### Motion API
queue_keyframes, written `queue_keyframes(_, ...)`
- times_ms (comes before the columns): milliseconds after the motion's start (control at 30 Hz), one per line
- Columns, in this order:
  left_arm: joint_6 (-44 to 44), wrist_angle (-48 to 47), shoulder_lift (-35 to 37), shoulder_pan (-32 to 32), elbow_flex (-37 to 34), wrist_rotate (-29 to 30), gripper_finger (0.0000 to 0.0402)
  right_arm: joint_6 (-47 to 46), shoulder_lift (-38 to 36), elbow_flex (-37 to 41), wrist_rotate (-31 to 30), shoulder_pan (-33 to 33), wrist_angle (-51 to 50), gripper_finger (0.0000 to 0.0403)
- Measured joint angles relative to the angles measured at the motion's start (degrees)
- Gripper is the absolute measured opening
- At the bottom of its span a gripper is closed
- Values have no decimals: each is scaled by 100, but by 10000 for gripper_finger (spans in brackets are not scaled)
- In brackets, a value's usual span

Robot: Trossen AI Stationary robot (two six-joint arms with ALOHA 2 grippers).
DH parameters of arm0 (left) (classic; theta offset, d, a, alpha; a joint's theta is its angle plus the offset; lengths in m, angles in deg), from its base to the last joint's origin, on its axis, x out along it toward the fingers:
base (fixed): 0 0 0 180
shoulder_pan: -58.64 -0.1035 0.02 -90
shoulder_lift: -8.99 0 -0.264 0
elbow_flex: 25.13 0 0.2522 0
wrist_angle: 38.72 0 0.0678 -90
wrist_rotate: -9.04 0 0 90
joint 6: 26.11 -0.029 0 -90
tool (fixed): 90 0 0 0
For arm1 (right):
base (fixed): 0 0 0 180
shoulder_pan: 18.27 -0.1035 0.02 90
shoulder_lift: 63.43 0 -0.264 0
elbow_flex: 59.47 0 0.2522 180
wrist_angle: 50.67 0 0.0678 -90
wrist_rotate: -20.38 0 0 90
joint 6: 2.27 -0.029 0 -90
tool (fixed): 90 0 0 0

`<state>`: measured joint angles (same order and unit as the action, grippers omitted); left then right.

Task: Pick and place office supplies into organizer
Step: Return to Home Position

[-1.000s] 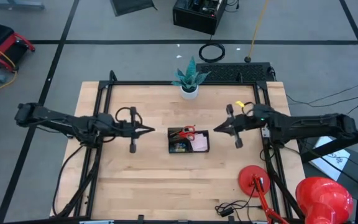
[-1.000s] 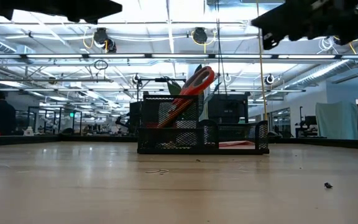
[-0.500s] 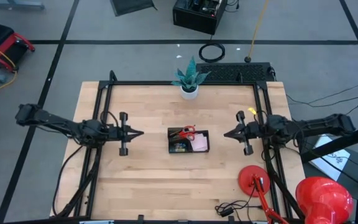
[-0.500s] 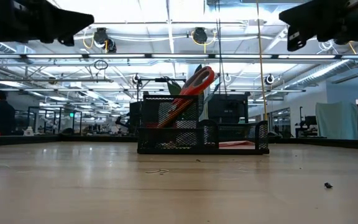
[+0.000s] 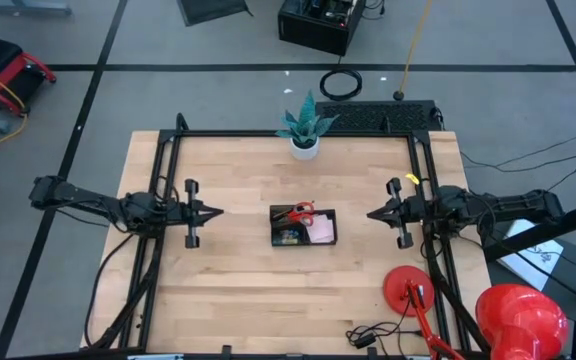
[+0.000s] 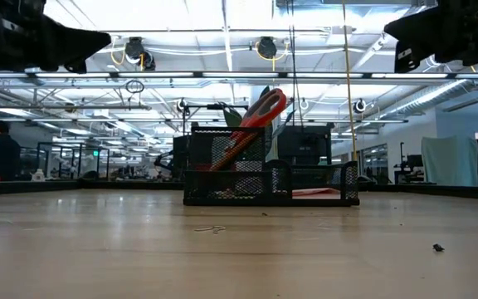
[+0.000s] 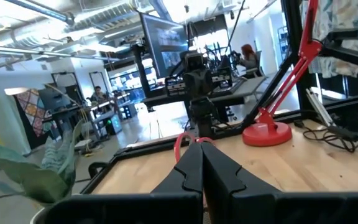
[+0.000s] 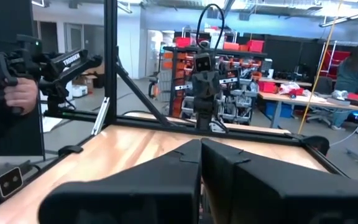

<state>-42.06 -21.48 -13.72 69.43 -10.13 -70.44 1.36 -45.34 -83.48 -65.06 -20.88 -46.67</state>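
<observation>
Near right of the desk (image 5: pixel 238 290): red desk lamp (image 5: pixel 413 291) base. Mid desk: black mesh organizer (image 6: pixel 305 183). Red-handled scissors (image 5: pixel 301 211) lean handles-up in its tall left compartment, pink sticky-note pad (image 5: pixel 321 230) lies flat in the low right one. Left pincer (image 5: pixel 216 211) is well left of it, right pincer (image 5: pixel 371 215) well right; both are raised, closed narrow and empty. The organizer is probably light, stiff mesh that slides on wood; grip a rim wall, not the tippy scissors. Far: white plant pot (image 5: pixel 305 149).
</observation>
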Motion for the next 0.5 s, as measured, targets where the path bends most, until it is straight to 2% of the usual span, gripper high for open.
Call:
queue_keyframes(233,68,-399,415,0,-67,153,0,-144,-608,363,-2,0,-63,0)
queue_keyframes(500,114,-496,469,0,-67,154,0,-259,-1012,682,-35,-1,-70,0)
